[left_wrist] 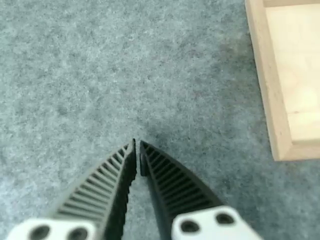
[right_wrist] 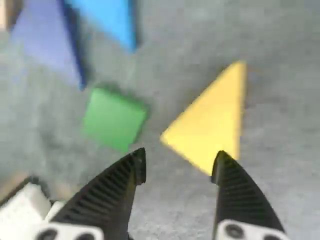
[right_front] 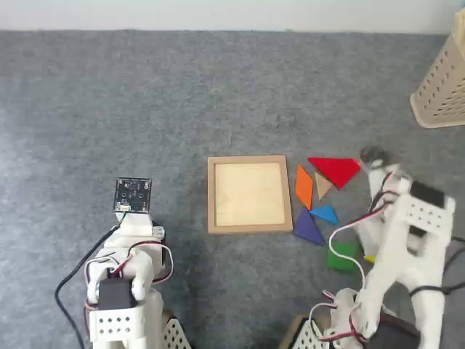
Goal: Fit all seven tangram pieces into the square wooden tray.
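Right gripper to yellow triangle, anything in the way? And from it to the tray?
Nothing visible between the right gripper and the yellow triangle; its open jaws flank the near corner. Toward the tray, the green square and purple triangle lie on the carpet between. A slide would likely hit them.

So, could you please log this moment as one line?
stage: no piece placed yet | left gripper: shut, beside tray | right gripper: open over yellow triangle | green square: beside it
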Controlling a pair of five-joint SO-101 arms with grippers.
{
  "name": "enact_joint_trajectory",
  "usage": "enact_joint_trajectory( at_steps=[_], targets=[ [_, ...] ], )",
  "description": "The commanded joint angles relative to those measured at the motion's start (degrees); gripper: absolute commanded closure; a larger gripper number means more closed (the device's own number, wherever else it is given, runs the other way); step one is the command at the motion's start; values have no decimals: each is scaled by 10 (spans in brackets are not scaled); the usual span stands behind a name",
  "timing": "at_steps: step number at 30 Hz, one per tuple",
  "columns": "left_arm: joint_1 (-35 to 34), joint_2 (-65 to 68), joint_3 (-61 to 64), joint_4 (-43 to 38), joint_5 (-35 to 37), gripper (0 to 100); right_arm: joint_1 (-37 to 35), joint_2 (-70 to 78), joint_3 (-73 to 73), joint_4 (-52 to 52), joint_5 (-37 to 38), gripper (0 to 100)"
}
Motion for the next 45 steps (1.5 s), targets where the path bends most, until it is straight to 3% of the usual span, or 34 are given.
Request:
enact_joint_trajectory(
  at_steps=[1, 11, 19, 26, 28, 34, 36, 45],
  targets=[
    [-1, -10, -7, 3, 5, 988, -9, -13, 32, 10, 64, 753],
    [-1, -10, -7, 3, 5, 988, 40, 113, 30, -79, 77, 734],
    [-1, -10, -7, 3, 5, 988, 78, 270, -93, -139, -66, 734],
    [-1, -10, -7, 3, 5, 988, 79, 311, -183, -138, -125, 732],
    [-1, -10, -7, 3, 5, 988, 73, 293, -191, -134, -91, 731],
    [-1, -10, -7, 3, 5, 988, 82, 229, -242, 34, 221, 731],
    [-1, -10, -7, 3, 5, 988, 95, 227, -264, 73, 278, 731],
    [-1, -10, -7, 3, 5, 988, 110, 306, -333, 58, 296, 689]
  ],
)
